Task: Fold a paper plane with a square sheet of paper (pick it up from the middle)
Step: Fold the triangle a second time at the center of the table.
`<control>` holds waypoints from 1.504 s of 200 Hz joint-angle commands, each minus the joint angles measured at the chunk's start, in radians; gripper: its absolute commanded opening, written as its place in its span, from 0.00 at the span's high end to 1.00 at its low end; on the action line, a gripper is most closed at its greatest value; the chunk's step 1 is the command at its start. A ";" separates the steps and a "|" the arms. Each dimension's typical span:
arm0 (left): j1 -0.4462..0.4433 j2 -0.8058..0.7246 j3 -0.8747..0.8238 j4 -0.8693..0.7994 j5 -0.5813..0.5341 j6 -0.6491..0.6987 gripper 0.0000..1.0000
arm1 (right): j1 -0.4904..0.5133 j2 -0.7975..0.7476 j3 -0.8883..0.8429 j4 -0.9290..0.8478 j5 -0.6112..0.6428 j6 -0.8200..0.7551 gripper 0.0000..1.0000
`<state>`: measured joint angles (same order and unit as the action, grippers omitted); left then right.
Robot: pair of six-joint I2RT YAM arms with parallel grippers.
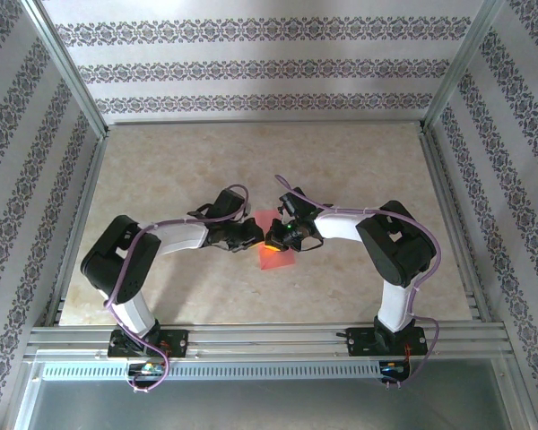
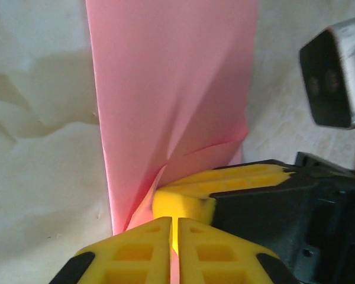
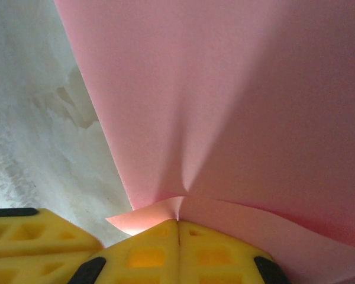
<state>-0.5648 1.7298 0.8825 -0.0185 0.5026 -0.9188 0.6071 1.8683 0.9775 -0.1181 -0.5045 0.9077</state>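
Clamped on square sheet of paper [image 3: 225, 106] with right gripper, left gripper still closing; could tear between tips if tugged.

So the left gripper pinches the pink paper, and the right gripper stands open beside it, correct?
Not quite. The right gripper is not open: the right wrist view shows its jaws shut on an edge of the paper. The left gripper does not pinch the paper yet: it is still closing.
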 commanded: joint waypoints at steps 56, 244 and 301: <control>-0.020 0.056 0.060 -0.101 -0.085 0.041 0.99 | 0.007 0.028 -0.016 -0.091 0.074 -0.021 0.96; -0.020 0.083 0.075 -0.105 -0.070 0.057 1.00 | -0.040 -0.152 -0.065 -0.024 0.059 -0.047 0.92; -0.020 0.080 0.079 -0.092 -0.046 0.063 0.99 | -0.049 -0.111 -0.076 -0.039 0.097 -0.054 0.92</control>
<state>-0.5697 1.8046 0.9432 -0.1001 0.4397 -0.8803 0.5625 1.7332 0.9138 -0.1314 -0.4484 0.8783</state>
